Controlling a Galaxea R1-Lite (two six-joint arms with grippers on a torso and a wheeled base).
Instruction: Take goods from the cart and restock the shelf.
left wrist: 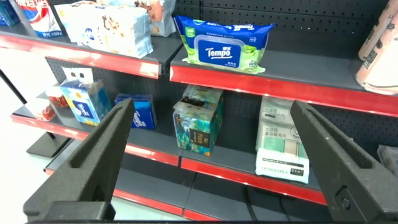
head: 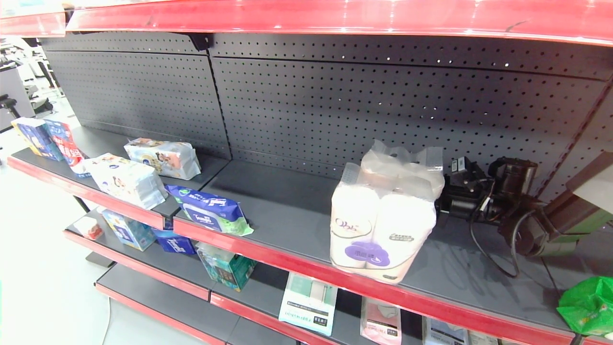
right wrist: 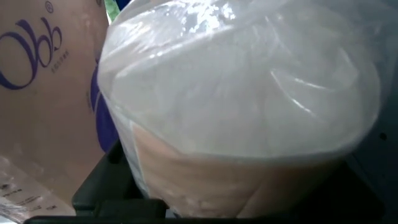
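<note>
Head view: right claw [head: 441, 200] pinches the toilet-paper pack [head: 378, 225] standing just ahead of it on the shelf [head: 287, 211]. The pack looks light, squashy and slick-wrapped, probably best gripped mid-body. Left claw [left wrist: 211, 109] is spread.

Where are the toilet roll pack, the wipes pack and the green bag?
toilet roll pack [head: 378, 225], head view, front of wrapper.
wipes pack [left wrist: 225, 45], left wrist view, its label.
green bag [head: 586, 306], head view, crumpled middle.

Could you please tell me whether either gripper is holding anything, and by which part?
The right gripper appears to hold the toilet paper pack by its right side; the left gripper is open and holds nothing.
</note>
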